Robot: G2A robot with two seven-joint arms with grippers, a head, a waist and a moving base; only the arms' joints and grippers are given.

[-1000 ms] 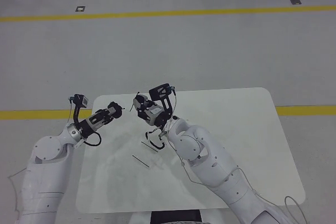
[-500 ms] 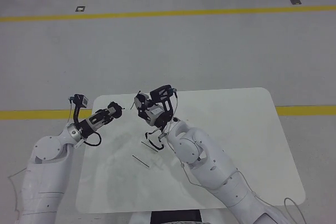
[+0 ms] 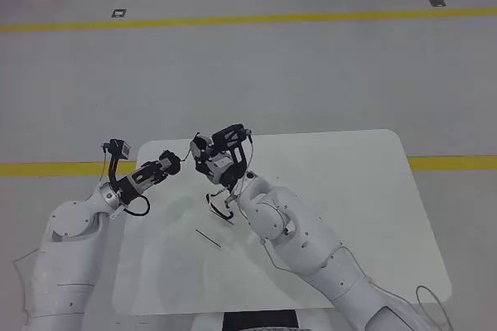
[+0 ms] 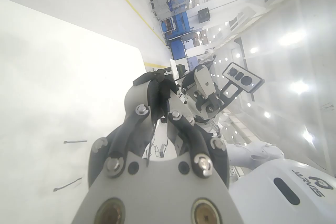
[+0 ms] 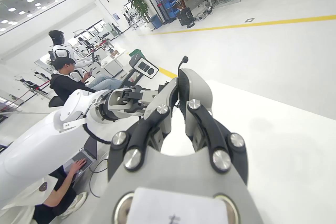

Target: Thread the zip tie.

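The right gripper [image 5: 179, 79] is pinched fully closed on the zip tie [image 5: 181, 64] — the tie's small head pokes out just past the fingertips, held up off the table [image 3: 348, 190]. The left gripper [image 4: 158, 81] faces it from near by, above the table's far left part. It is closed too, with a thin black strap running down between its fingers — probably a second tie's tail, though the view is too murky to be sure. A spare tie [image 4: 75, 141] and another tie [image 4: 67, 185] lie flat on the table, nearer the robot.
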